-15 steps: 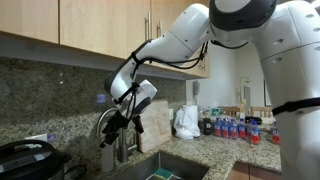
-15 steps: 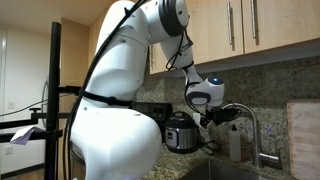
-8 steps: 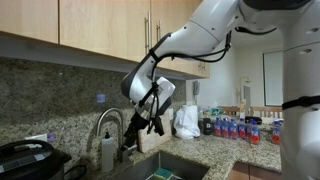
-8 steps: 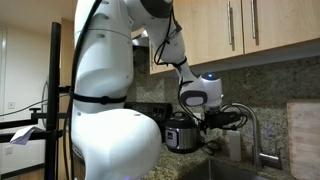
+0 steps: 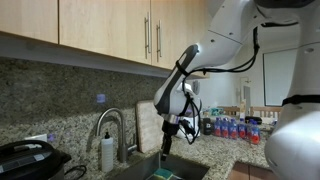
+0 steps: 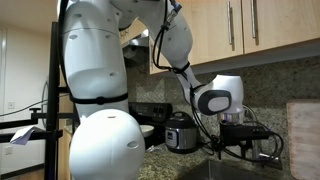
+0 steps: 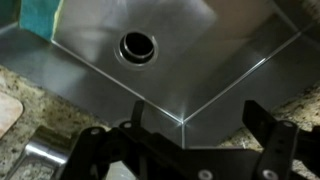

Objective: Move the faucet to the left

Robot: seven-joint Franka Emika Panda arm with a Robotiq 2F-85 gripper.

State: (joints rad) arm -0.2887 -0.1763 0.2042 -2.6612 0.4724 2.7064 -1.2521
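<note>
1 faucet [image 5: 125,135] lower left; 1 gripper [image 7: 178,135], spread and empty, cut off at wrist view's bottom edge.

Can't see the whole gripper [image 7: 190,118], blurry and cut off below. Can't tell what the far bottles [image 5: 235,128] are.

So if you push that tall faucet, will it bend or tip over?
Probably neither: the faucet looks like rigid steel fixed behind the sink, so it likely swivels stiffly. Its smooth shine suggests it may be slippery.
</note>
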